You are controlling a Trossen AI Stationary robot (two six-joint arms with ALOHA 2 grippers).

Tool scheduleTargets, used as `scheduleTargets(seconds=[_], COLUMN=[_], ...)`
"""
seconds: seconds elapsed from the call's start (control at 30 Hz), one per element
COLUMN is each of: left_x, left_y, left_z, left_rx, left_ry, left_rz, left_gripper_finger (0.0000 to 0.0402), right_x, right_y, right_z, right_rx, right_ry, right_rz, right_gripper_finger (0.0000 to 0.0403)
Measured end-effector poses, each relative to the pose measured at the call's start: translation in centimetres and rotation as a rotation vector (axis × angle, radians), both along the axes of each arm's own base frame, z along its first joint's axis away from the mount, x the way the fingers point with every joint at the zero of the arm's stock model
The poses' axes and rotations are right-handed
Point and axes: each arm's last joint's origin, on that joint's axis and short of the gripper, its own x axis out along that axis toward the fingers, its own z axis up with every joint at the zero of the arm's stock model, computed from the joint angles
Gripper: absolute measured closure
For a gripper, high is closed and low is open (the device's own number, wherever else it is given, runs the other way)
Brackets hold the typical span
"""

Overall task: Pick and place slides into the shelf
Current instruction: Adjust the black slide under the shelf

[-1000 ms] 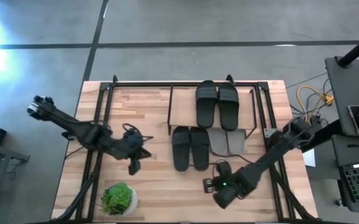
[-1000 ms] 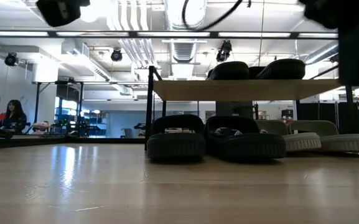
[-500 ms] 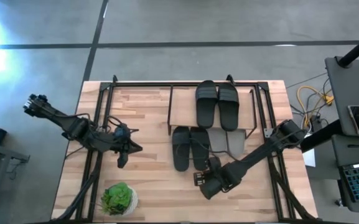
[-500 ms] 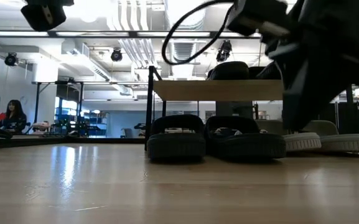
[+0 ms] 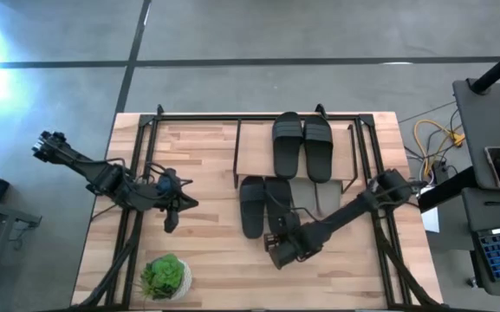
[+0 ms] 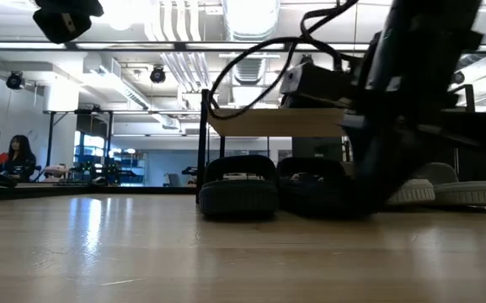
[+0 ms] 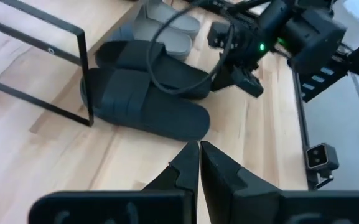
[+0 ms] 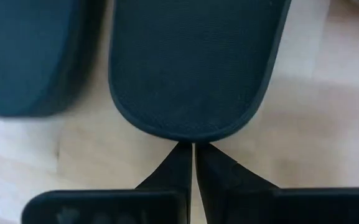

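The right gripper (image 8: 193, 152), its two dark fingers pressed together with nothing between them, sits low on the wooden tabletop (image 5: 206, 251) with its tips at the heel edge of the black rubber slide pair (image 5: 265, 204), which lies just in front of the low black-framed shelf with a light wooden board (image 5: 254, 149). A second black pair (image 5: 302, 145) rests on that board, and a light grey pair (image 5: 316, 197) lies beneath it. The left gripper (image 7: 199, 155), fingers closed and empty, hovers well apart to the left, near the green potted plant (image 5: 165, 276).
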Motion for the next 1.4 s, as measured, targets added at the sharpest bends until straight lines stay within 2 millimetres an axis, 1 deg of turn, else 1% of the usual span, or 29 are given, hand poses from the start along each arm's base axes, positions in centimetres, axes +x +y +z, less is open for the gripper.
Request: scheduleTargets(seconds=[0.23, 0.3, 0.37, 0.43, 0.57, 0.7, 0.8, 0.93, 1.1, 1.23, 1.3, 1.4], left_x=[0.2, 0.2, 0.3, 0.3, 0.3, 0.3, 0.3, 0.3, 0.3, 0.3, 0.3, 0.3], left_y=[-0.1, -0.1, -0.1, -0.1, -0.1, -0.1, -0.1, -0.1, -0.1, -0.1, -0.1, -0.1], left_z=[-0.2, -0.2, -0.2, -0.2, -0.2, -0.2, -0.1, -0.2, -0.2, -0.2, -0.2, -0.2], left_rx=[0.007, 0.007, 0.007, 0.007, 0.006, 0.004, 0.005, 0.006, 0.006, 0.005, 0.005, 0.006], left_ry=[0.011, 0.012, 0.013, 0.013, 0.012, 0.006, 0.004, 0.005, 0.006, 0.004, 0.004, 0.005], left_rz=[0.003, 0.003, 0.004, 0.004, 0.005, 0.008, 0.008, 0.007, 0.007, 0.007, 0.006, 0.006], left_gripper_finger=[0.0402, 0.0402, 0.0402, 0.0402, 0.0402, 0.0402, 0.0402, 0.0402, 0.0402, 0.0402, 0.0402, 0.0402], right_x=[0.8, 1.3, 1.7, 2.3, 2.4, 2.1, 2.7, 4.2, 6.4, 7.9, 8.6, 9.1], right_y=[-3.7, -4.4, -4.7, -4.3, -2.1, 0.1, 1.2, 1.6, 2.1, 1.9, 1.6, 0.4], right_z=[0.3, 0.3, 0.5, 1.1, 2.4, 3.2, 3.0, 1.3, -0.4, -1.1, -0.9, -0.7], right_rx=[-0.092, -0.098, -0.075, -0.045, -0.011, 0.047, 0.087, 0.111, 0.104, 0.078, 0.057, 0.008], right_ry=[0.07, 0.067, 0.056, 0.022, -0.037, -0.081, -0.163, -0.22, -0.219, -0.203, -0.208, -0.168], right_rz=[-0.003, 0.032, 0.081, 0.138, 0.185, 0.161, 0.142, 0.129, 0.13, 0.139, 0.133, 0.135], right_gripper_finger=[0.039, 0.039, 0.039, 0.039, 0.039, 0.039, 0.039, 0.039, 0.039, 0.039, 0.039, 0.039])
